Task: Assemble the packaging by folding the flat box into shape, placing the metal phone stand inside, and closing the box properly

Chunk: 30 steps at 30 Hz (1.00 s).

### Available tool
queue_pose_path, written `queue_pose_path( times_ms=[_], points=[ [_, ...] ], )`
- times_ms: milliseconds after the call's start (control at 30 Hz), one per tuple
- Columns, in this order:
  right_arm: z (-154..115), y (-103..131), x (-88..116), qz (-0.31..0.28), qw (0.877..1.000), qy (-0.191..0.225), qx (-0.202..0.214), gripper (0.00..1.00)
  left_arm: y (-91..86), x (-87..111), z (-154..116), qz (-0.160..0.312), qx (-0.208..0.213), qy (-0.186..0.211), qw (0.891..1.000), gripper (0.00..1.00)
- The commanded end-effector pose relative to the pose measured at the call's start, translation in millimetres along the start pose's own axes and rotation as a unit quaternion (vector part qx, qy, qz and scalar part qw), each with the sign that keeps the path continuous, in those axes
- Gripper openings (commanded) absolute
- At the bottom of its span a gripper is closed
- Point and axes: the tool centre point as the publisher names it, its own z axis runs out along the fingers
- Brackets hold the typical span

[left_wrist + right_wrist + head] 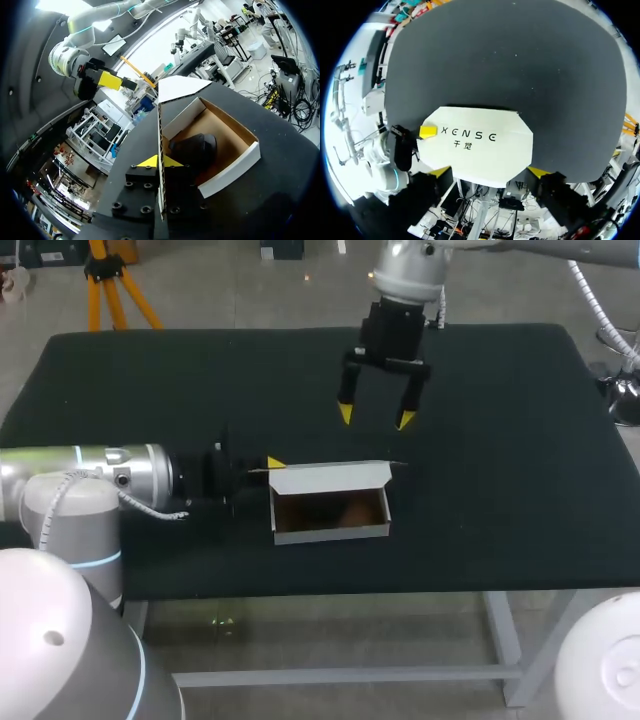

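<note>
Note the box (330,515) standing open near the front edge of the table (500,440), with the dark phone stand (192,150) lying inside on the brown floor. Note also the left gripper (160,161) closed on the side edge of the lid (330,477), one yellow tip on each face, holding this lid upright. Find the right gripper (375,418) hovering above and behind the lid, fingers spread wide, touching nothing. Judge the step in hand as the closing. To do it well, swing the lid forward and down in an arc around its hinge line, not straight down, to avoid bending the thin card. Bring the right gripper against the outer face to press gently, and guide the front flap inside the front wall. Let go with the left before the fingers are trapped between lid and side wall. Check first that the stand sits below the rim; hard to tell from here. As for writing: look at the lid's white outer face in the right wrist view, with one line of dark letters and two smaller characters under it, not read off here. Cannot find any other label on the walls.
</note>
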Motion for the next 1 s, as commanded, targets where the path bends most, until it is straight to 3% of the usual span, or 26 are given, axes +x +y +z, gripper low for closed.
queue_pose_path(
  times_ms=[33, 367, 500, 567, 700, 1000],
  points=[
    [7.1, 3.4, -1.9, 0.013, 1.0, 0.008, 0.02, 1.0, -1.0, 7.0, -0.2, 0.006, -0.002, -0.01, 1.0, 0.0],
    [22.8, -5.2, -15.6, 0.048, 0.998, 0.025, 0.035, 1.0, -2.1, 10.9, -2.1, 0.028, 0.001, -0.019, 0.999, 0.0],
    [30.5, -5.3, -17.4, 0.045, 0.998, 0.029, 0.039, 0.89, -2.1, 13.1, -1.9, 0.04, 0.0, -0.022, 0.999, 0.0],
    [35.5, -4.6, -18.4, 0.043, 0.998, 0.033, 0.044, 0.69, -2.3, 14.2, -1.9, 0.047, 0.002, -0.024, 0.999, 0.0],
    [45.7, -2.1, -20.0, 0.04, 0.997, 0.038, 0.055, 0.49, -2.1, 15.8, -1.0, 0.055, 0.0, -0.025, 0.998, 0.0],
    [59.6, -3.5, -25.4, 0.038, 0.996, 0.037, 0.069, 0.44, -0.5, 18.9, 2.6, 0.072, -0.005, -0.027, 0.997, 0.0]
  ],
)
